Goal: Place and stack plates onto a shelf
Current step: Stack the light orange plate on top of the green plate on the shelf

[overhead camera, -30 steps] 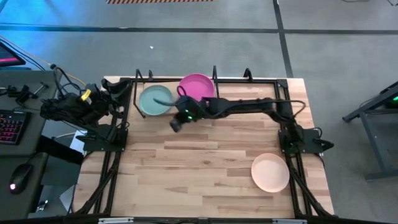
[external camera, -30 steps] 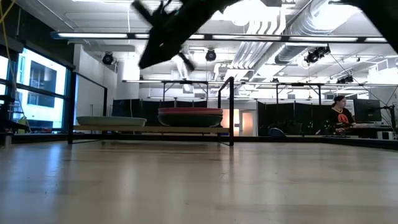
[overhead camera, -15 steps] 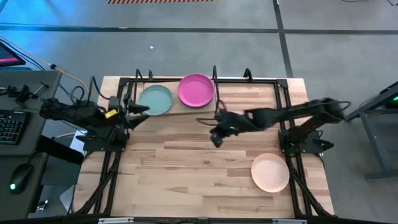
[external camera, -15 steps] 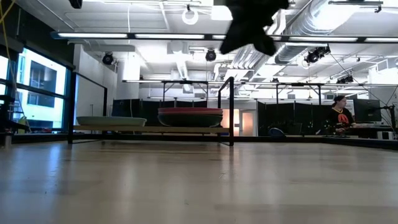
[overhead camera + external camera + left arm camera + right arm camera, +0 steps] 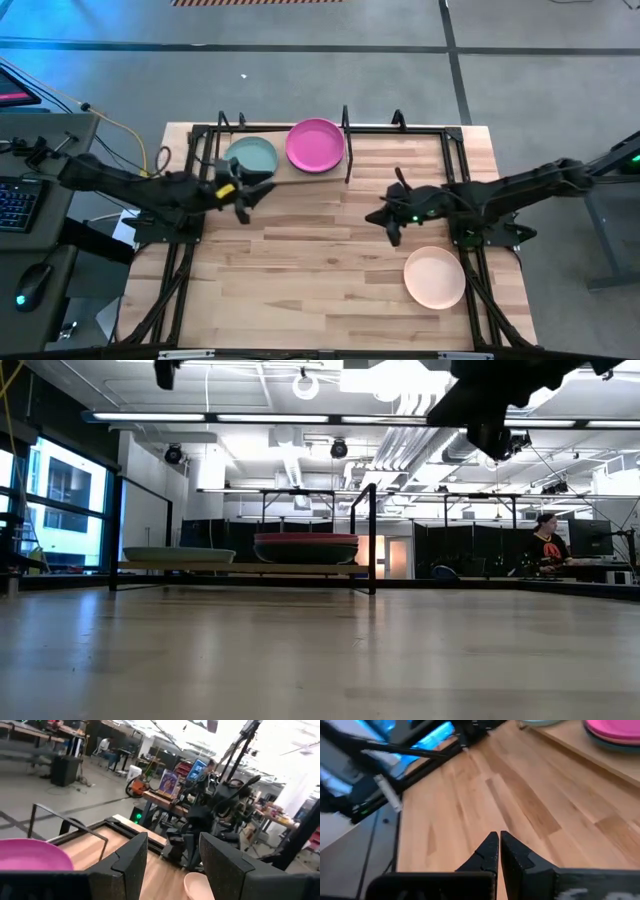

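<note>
The shelf (image 5: 290,176) runs along the table's far edge. On it a light teal plate (image 5: 250,160) lies flat beside a magenta plate (image 5: 316,145), which tops a small stack (image 5: 305,547) with a darker plate under it. A light pink plate (image 5: 435,277) lies flat on the table near the right front. My left gripper (image 5: 245,193) is open and hovers just in front of the light teal plate. My right gripper (image 5: 386,220) is shut and hangs over the table's middle right. Both are empty. The other plates are hidden or out of view.
Black frame rods (image 5: 347,150) and upright dividers stand around the shelf and along both table sides. The wooden tabletop (image 5: 300,270) lies bare between the arms. A desk with a keyboard (image 5: 18,205) stands left of the table. A person (image 5: 548,545) is far back in the room.
My right gripper has drawn back from the shelf by the light teal plate, moving toward the table's right and near side, and stays shut. My left arm has reached out from the left edge toward the table's middle, ending in front of the light teal plate. The plates have not moved.
</note>
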